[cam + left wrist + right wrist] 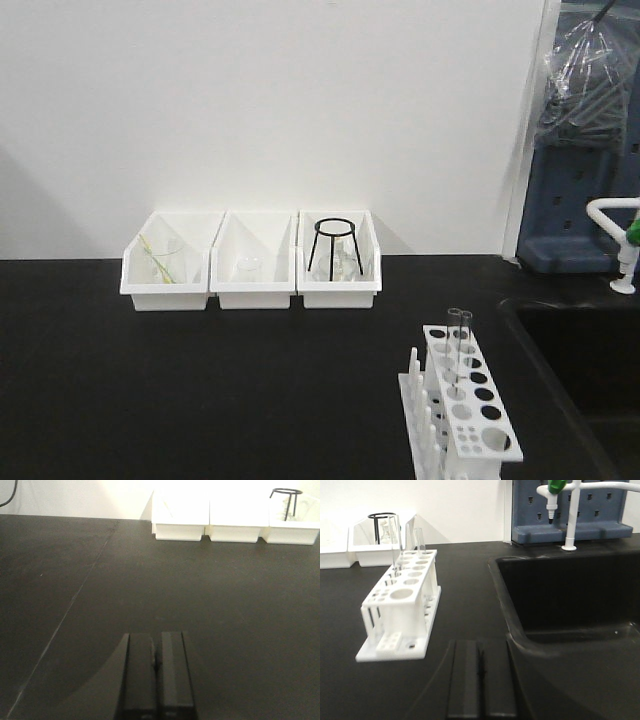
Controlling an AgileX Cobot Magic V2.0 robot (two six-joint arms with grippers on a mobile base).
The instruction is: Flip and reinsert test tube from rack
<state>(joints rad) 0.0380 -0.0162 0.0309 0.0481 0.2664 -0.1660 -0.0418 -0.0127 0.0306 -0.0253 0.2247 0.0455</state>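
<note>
The white rack point(490, 458) stands at the front right of the black bench, pegs along its left side. Two clear test tubes point(455, 340) point(467, 345) stand upright side by side in holes near its far end. In the right wrist view the rack point(402, 612) is ahead and to the left, with the tubes point(396, 542) point(419, 542) rising from its far half. My right gripper point(481, 647) is shut and empty, low over the bench between rack and sink. My left gripper point(156, 640) is shut and empty over bare bench. Neither gripper shows in the front view.
Three white open-fronted bins point(250, 290) line the back wall; the right one holds a black ring tripod point(333, 245). A deep black sink point(570, 595) lies right of the rack, with a white tap point(570, 515) behind it.
</note>
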